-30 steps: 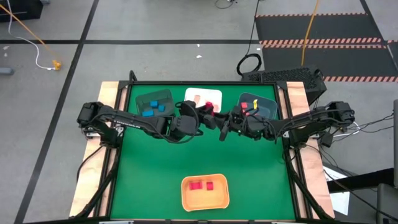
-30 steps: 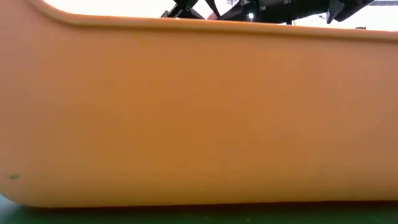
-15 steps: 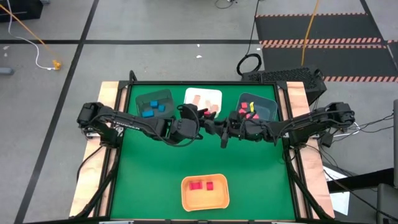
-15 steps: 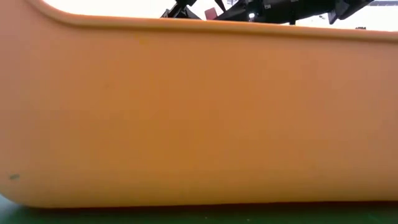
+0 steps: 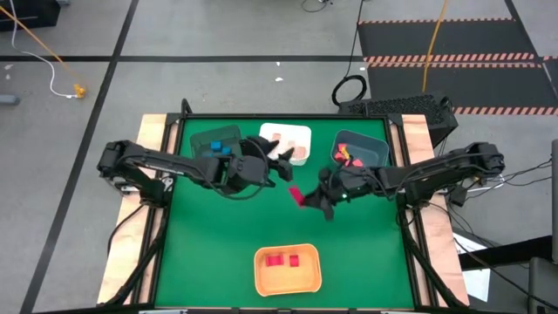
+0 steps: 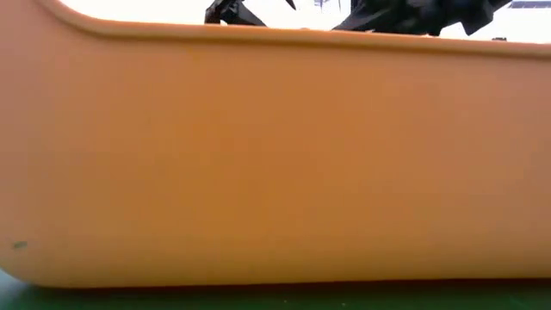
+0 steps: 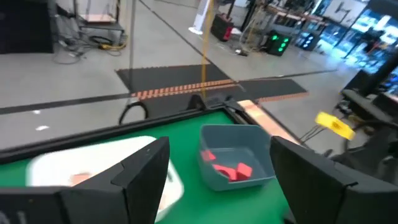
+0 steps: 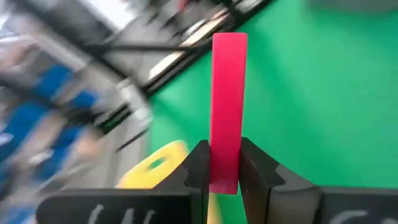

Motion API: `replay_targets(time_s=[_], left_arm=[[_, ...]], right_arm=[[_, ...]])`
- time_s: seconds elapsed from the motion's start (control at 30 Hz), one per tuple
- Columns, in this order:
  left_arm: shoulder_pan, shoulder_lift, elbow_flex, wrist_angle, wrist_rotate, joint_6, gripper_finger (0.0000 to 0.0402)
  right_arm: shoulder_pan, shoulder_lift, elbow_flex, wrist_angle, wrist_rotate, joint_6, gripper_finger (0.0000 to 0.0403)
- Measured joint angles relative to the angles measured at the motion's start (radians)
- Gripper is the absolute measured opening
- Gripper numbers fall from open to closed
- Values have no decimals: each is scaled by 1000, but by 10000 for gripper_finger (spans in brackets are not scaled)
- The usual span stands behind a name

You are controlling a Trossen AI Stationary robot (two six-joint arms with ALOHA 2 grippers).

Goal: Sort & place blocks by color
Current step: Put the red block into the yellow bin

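A red bar block [image 8: 227, 93] is held by my right gripper [image 8: 225, 171], which is shut on it above the green table's middle [image 5: 307, 196]. The bar [image 5: 296, 194] juts out toward the table's left. My left gripper [image 5: 283, 164] stands open and empty beside the white tray [image 5: 301, 133], which holds tan blocks. In the left wrist view its fingers [image 7: 146, 168] are spread wide with nothing between them. Two red blocks [image 5: 284, 259] lie in the orange tray [image 5: 261, 279]. My right gripper pinches the red bar's near end [image 8: 225, 177] between its two fingers [image 8: 198, 163], on the bar's two broad faces. The bar runs straight out along the fingers, lifted clear of the table.
At the far edge stand a teal bin [image 5: 209, 133] with blue blocks and a grey bin [image 5: 377, 150] with red pieces [image 7: 229, 169]. The orange tray's wall [image 6: 275, 155] fills the low view. Bare green mat lies on both sides of the orange tray.
My left gripper has opened, let go of the red bar and drawn back slightly toward the table's left. My right gripper, shut on the bar, has carried it from beside the white tray toward the near edge, turning as it went.
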Motion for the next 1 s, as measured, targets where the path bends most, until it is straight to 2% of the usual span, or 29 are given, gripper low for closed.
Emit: replay_targets(time_s=[0.13,0.33,0.53,0.7,1.0], left_arm=[[12,-79,0,-164,-1,-53,279],[12,-195,2,-377,49,-165,280],[-13,-275,0,-511,96,-227,280],[-58,-281,-1,-508,100,-233,280],[-134,-297,0,-504,116,-256,280]], right_arm=[[53,-2,1,12,-148,63,40],[177,9,1,18,-151,97,40],[297,78,1,214,-56,115,40],[368,199,2,336,57,139,40],[414,359,2,414,85,195,40]])
